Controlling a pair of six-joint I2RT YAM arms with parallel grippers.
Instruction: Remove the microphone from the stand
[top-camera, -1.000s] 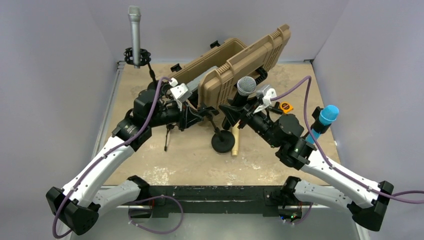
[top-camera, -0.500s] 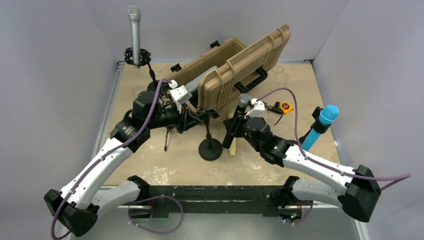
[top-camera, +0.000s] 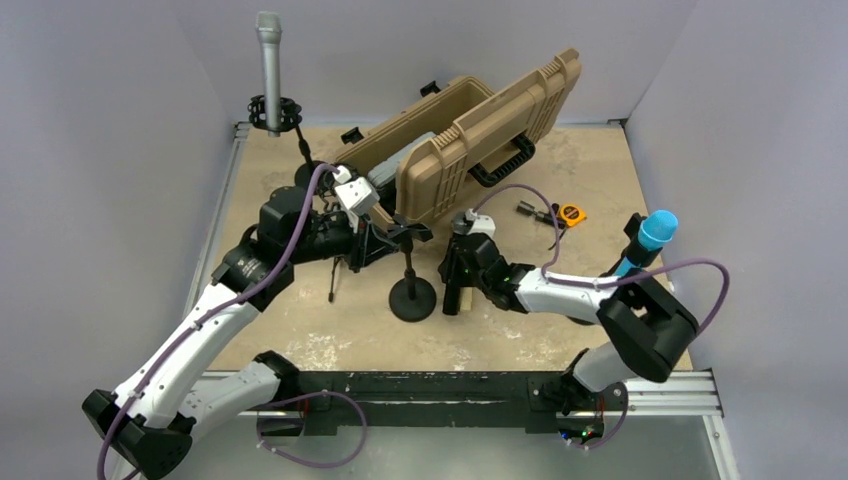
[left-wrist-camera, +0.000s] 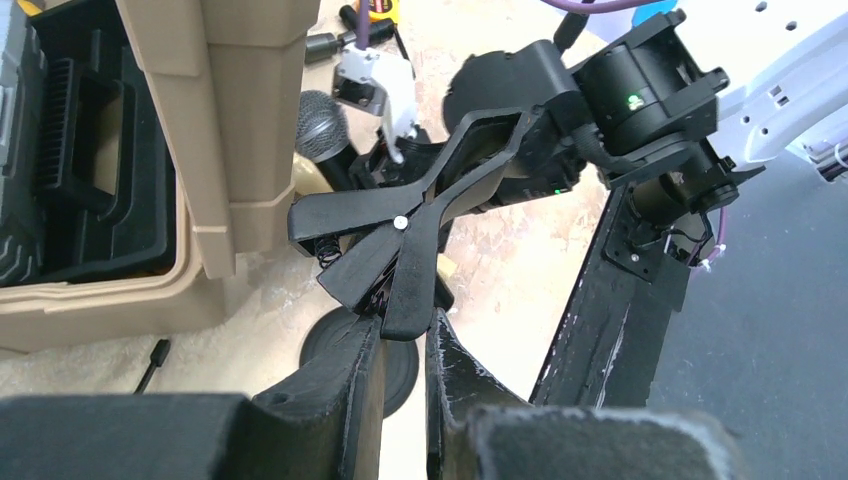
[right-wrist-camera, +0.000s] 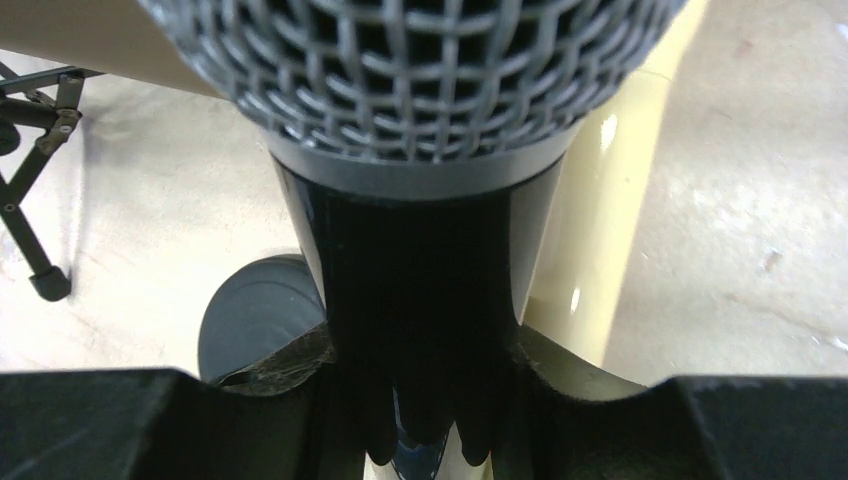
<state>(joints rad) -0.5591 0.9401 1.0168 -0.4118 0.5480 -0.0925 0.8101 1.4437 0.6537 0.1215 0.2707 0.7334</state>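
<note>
Black mesh-headed microphone (right-wrist-camera: 425, 250): stiff, smooth, probably top-heavy; hold mid-body
Right tool (right-wrist-camera: 425, 365): clamped there
Left tool (left-wrist-camera: 405, 335): pinching black stand clip (left-wrist-camera: 432, 200)

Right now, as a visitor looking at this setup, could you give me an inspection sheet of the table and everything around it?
Surface: tan table, scuffed, pale patches near the front.
Job's things: mic out of the clip, held beside the stand.
Clutter: open tan case; grey mic upright at back left; blue mic; tape measure; cream rod.
Grippers: left gripper shut on the clip; right gripper shut on the mic.
Cables: purple cables along both arms.
Surroundings: plain grey walls.
</note>
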